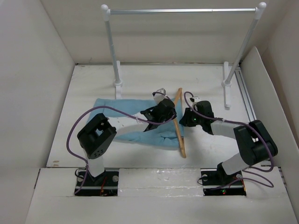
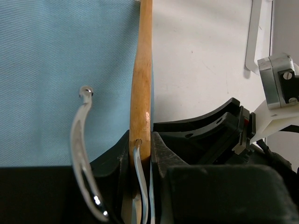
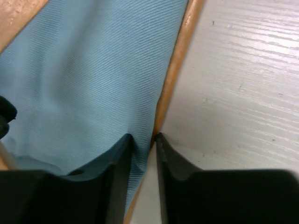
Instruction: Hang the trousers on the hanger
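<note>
The light blue trousers (image 1: 122, 122) lie flat on the table, left of centre. The wooden hanger (image 1: 179, 122) lies at their right end, running front to back. My left gripper (image 1: 167, 111) is shut on the hanger's neck (image 2: 141, 84) where the metal hook (image 2: 80, 154) enters; blue cloth (image 2: 60, 70) lies beyond it. My right gripper (image 1: 186, 116) is just right of the hanger. In the right wrist view its jaws (image 3: 142, 140) are closing around the crossbar, with the trousers' edge (image 3: 93, 74) running alongside. The cloth lies between the crossbar and the hanger's upper arm (image 3: 18, 16).
The white-and-silver clothes rail (image 1: 182, 10) stands at the back, its feet (image 1: 118, 84) on the table. One foot shows in the left wrist view (image 2: 257, 37). White walls enclose the table on the left, right and back.
</note>
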Controlling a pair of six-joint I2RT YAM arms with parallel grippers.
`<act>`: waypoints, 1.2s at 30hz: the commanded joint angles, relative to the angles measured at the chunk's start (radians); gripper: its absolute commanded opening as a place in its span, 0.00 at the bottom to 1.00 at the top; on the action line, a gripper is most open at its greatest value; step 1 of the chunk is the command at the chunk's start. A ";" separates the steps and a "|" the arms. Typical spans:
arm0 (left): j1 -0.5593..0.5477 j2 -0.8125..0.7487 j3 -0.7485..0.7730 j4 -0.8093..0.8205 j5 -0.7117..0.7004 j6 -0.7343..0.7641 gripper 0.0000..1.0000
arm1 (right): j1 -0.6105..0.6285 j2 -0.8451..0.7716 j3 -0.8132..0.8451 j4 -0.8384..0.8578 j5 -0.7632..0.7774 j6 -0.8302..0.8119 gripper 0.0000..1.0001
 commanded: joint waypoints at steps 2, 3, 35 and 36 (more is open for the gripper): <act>-0.011 0.040 -0.026 -0.055 0.051 -0.025 0.00 | 0.048 0.005 -0.007 0.020 -0.060 0.043 0.21; -0.011 0.044 -0.023 -0.057 0.051 -0.025 0.00 | 0.048 0.001 0.005 -0.001 -0.042 0.036 0.24; 0.083 -0.032 -0.173 -0.169 -0.058 0.082 0.00 | -0.386 -0.378 0.082 -0.405 -0.194 -0.180 0.00; 0.083 -0.049 -0.195 -0.167 -0.060 0.094 0.00 | -0.434 -0.369 0.087 -0.413 -0.200 -0.186 0.00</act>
